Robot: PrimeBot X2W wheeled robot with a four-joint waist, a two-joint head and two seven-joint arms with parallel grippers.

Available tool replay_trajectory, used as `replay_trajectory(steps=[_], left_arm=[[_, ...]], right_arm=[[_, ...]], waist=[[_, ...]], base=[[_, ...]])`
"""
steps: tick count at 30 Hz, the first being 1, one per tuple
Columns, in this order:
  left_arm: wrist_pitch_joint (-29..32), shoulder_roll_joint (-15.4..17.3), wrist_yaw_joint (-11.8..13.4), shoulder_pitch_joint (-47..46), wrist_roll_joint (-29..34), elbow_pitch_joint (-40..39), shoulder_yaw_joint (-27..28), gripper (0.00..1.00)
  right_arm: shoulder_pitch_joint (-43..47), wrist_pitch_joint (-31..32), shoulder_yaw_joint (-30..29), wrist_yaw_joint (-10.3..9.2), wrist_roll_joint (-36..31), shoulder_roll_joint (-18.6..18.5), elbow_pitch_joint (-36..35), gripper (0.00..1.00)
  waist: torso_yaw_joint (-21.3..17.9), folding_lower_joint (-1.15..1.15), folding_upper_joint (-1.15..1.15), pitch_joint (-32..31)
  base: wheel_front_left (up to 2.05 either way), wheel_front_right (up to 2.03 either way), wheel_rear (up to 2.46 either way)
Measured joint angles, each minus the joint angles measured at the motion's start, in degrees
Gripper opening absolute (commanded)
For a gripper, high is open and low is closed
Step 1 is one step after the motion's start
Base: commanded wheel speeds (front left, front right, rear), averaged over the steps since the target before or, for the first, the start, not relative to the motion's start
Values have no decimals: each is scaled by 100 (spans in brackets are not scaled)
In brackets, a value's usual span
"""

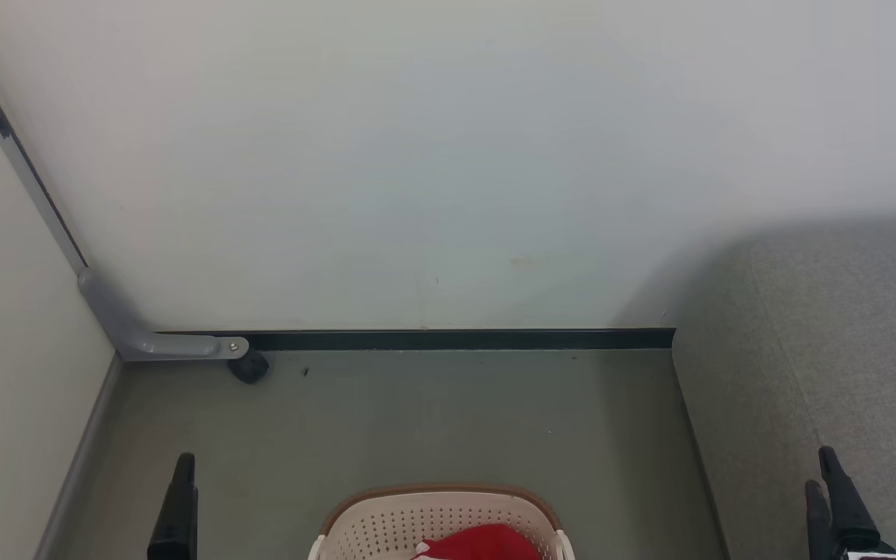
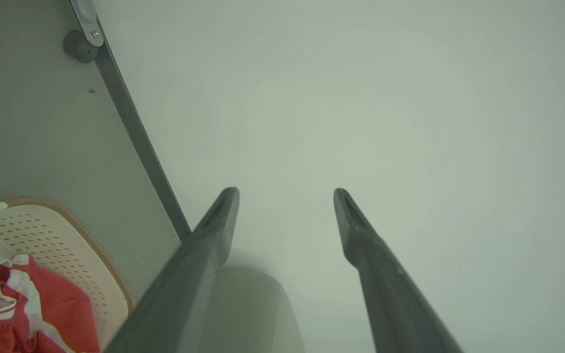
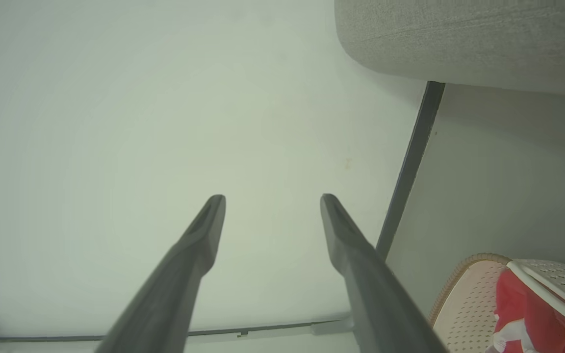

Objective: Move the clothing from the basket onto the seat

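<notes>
Closest are the left gripper (image 2: 286,192) and right gripper (image 3: 272,197), both spread wide and holding nothing, flanking the basket (image 1: 440,493). Grey seat (image 1: 845,334) stands at the robot's right, against the wall. Cream basket rests on the floor, red clothing (image 1: 487,543) heaped inside. Risk: a loose pinch could let soft fabric slip and drop on the floor short of the seat, or drag the light basket along.
</notes>
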Motion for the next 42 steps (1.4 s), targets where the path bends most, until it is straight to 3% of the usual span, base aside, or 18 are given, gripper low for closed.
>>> replay_trajectory(steps=[16,31,42], left_arm=[[-354,202,225,-1,1169,-358,-324,100],[-656,517,579,-4,2646,-570,-808,100],[-882,761,844,-8,3766,-649,-1124,100]], right_arm=[[3,-312,405,1,-1087,-420,-489,100],[2,-722,865,-8,-2791,-1032,-624,100],[0,-966,1216,-208,-3907,-1348,-657,100]], waist=[[-20,0,0,11],[-33,0,0,51],[-44,0,0,65]], base=[[0,0,0],[0,0,0],[0,0,0]])
